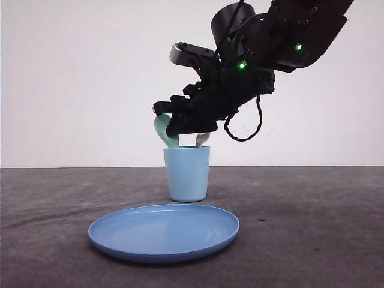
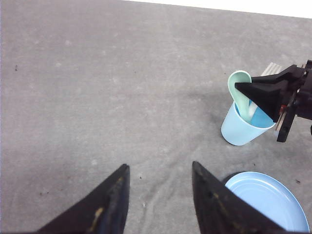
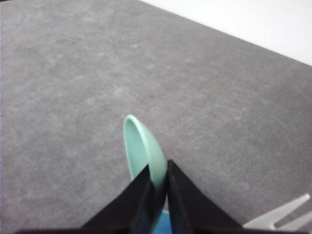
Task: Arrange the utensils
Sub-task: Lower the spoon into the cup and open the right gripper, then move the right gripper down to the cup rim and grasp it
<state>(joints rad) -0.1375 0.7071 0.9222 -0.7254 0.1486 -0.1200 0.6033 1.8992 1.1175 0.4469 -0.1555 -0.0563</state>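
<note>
The cup's [image 1: 187, 174] mouth is crowded: the spoon [image 1: 163, 132] and fork [image 1: 202, 139] stand in it, and the right gripper [image 1: 174, 123] sits directly above, seemingly pinching the spoon. The plate [image 1: 164, 231] takes up the desk [image 1: 312, 228] in front of the cup. Wide bare desk lies to either side, with the left gripper [image 2: 158, 195] over open surface.

Fork [image 3: 287, 214] handle hidden inside cup [image 1: 187, 174]

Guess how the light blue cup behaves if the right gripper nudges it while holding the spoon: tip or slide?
Probably tips. The light blue cup looks like thin plastic, narrower at its base than its rim, so likely light. The mint-green spoon and white fork lean out above the rim, adding top weight. The right gripper, pinching the spoon, could lever the cup over.
</note>
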